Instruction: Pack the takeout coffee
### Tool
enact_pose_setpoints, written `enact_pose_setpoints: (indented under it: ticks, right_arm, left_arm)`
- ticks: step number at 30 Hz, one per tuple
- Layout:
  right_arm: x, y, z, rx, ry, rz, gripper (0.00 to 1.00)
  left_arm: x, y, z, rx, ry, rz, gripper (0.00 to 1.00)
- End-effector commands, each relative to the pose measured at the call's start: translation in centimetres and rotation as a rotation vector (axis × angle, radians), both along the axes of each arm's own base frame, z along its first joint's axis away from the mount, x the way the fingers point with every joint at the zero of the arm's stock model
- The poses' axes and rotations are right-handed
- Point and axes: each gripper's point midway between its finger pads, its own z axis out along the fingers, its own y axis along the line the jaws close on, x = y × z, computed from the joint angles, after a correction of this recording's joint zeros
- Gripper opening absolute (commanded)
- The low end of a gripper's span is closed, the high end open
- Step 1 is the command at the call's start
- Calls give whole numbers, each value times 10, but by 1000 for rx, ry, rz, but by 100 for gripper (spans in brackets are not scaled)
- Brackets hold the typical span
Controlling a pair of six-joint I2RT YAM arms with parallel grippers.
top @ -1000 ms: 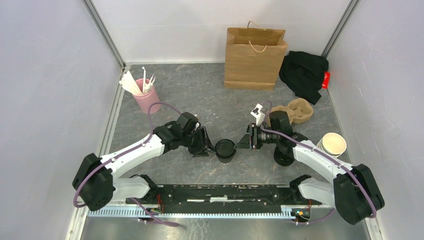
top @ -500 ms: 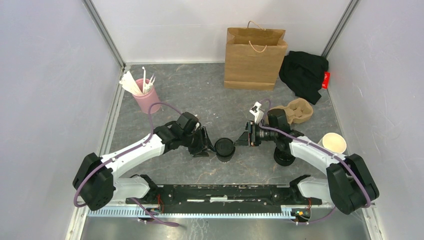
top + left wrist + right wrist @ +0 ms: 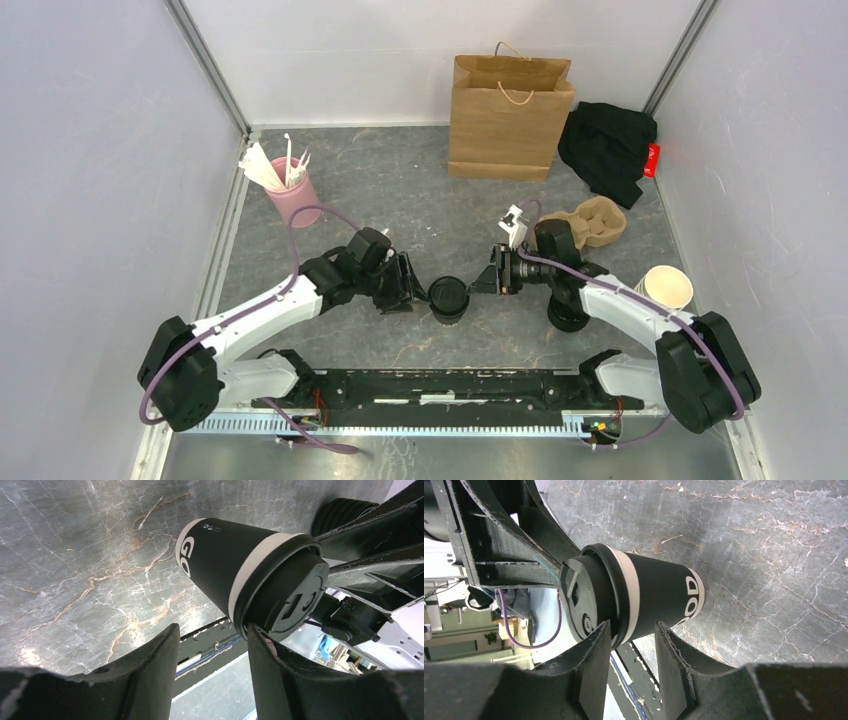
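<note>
The takeout coffee [image 3: 449, 298] is a black paper cup with a black dome lid. It stands upright on the marbled table between my two grippers. My left gripper [image 3: 417, 290] is open just left of it. In the left wrist view the cup [image 3: 220, 565] lies past the fingertips, with the lid rim against one finger [image 3: 280, 675]; the gripper [image 3: 212, 630] holds nothing. My right gripper [image 3: 483, 280] is open just right of it. In the right wrist view the cup [image 3: 659, 597] sits just beyond the gripper [image 3: 632, 625], its lid edge at one fingertip [image 3: 596, 655].
A brown paper bag [image 3: 510, 115] stands at the back. A cardboard cup carrier [image 3: 597, 222] and black cloth [image 3: 608, 145] lie at the right. Lidless cups [image 3: 667, 288] and black lids [image 3: 567, 318] sit near my right arm. A pink cup of stirrers [image 3: 292, 195] stands at the left.
My right gripper has edged a little left. My left arm has shifted slightly. The cup has not moved.
</note>
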Motion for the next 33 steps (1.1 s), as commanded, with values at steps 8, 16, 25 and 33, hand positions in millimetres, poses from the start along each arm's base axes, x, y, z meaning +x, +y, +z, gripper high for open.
enact_pose_setpoints:
  ticks: [8, 16, 25, 33]
  right_arm:
    - [10, 1, 49, -89, -72, 113, 53]
    - [-11, -4, 39, -56, -37, 105, 71]
    - [-26, 15, 29, 43, 23, 62, 64]
    - [-8, 17, 22, 20, 30, -18, 46]
  left_arm:
    - [23, 15, 69, 71, -222, -24, 74]
    - [38, -13, 84, 19, -272, -143, 92]
    - [51, -29, 40, 95, -211, -257, 85]
    - [41, -27, 34, 46, -161, -175, 72]
